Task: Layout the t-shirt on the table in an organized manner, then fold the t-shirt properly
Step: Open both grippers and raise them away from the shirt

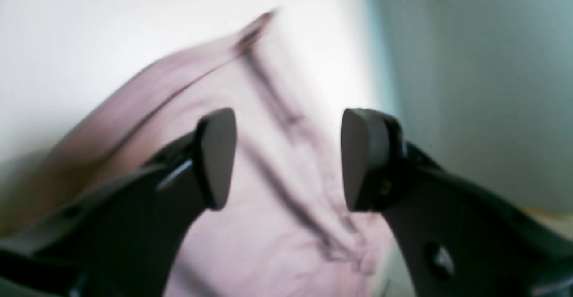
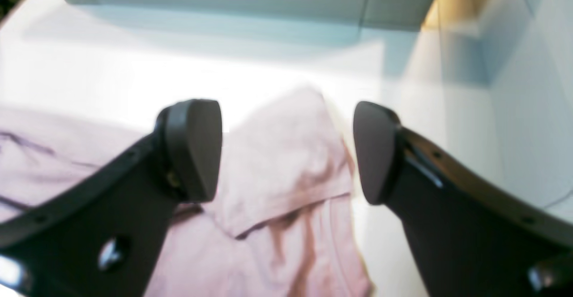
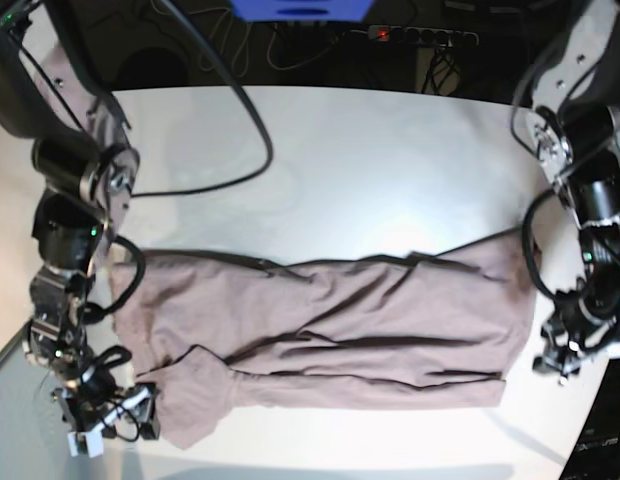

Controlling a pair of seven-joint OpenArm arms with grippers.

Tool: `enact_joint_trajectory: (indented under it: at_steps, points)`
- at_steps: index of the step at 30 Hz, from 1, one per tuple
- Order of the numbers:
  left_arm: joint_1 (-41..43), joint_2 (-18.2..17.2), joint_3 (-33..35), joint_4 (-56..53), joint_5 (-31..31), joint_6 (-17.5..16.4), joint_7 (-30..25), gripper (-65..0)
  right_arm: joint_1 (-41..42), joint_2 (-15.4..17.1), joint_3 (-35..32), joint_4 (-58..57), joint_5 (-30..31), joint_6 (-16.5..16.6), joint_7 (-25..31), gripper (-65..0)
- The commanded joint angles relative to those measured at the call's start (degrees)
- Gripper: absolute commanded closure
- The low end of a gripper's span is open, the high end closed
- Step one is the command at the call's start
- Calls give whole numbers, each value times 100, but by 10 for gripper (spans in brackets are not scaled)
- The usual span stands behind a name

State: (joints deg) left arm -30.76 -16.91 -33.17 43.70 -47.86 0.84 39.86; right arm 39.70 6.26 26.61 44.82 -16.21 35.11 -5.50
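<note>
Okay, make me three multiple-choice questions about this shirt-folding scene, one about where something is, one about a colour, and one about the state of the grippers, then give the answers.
1. Where does the t-shirt lie on the table?
A. Across the near part, between the two arms
B. Bunched at the far edge
C. Hanging off the left gripper

2. What colour is the t-shirt?
A. Navy blue
B. Dusty pink-mauve
C. Bright green

3. How do the left gripper and the right gripper stand?
A. Both shut on cloth
B. One open, one shut
C. Both open, nothing between the jaws

Answers:
1. A, the base view shows it spread sideways across the near side.
2. B, it looks pinkish mauve in all three views.
3. C, each wrist view shows a clear gap between the pads, with the shirt lying below.
</note>
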Motion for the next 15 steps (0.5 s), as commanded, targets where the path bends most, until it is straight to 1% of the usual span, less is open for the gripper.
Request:
enact_joint_trajectory:
  at_steps: [1, 3, 7, 9, 12, 15]
  points:
    - [21, -90, -2, 276, -133, -62, -43, -358, 60, 29, 7, 296, 122, -26, 167, -459]
    - [575, -134, -2, 680, -133, -62, -43, -358, -309, -6, 7, 709, 131, -26, 167, -459]
    - [1463, -151, -2, 1533, -89, -62, -52, -358, -1109, -191, 7, 1694, 131, -26, 158, -459]
    - [1824, -169, -2, 1797, -80, -62, -52, -358, -1566, -349, 7, 2301, 131, -26, 150, -459]
    - [2087, -318, 16, 1841, -80, -62, -60, -358, -2260, -604, 7, 3233, 131, -26, 150, -459]
    - [2123, -362, 24, 1682, -72, -62, -60, -358, -2893, -965, 7, 4076, 131, -26, 150, -459]
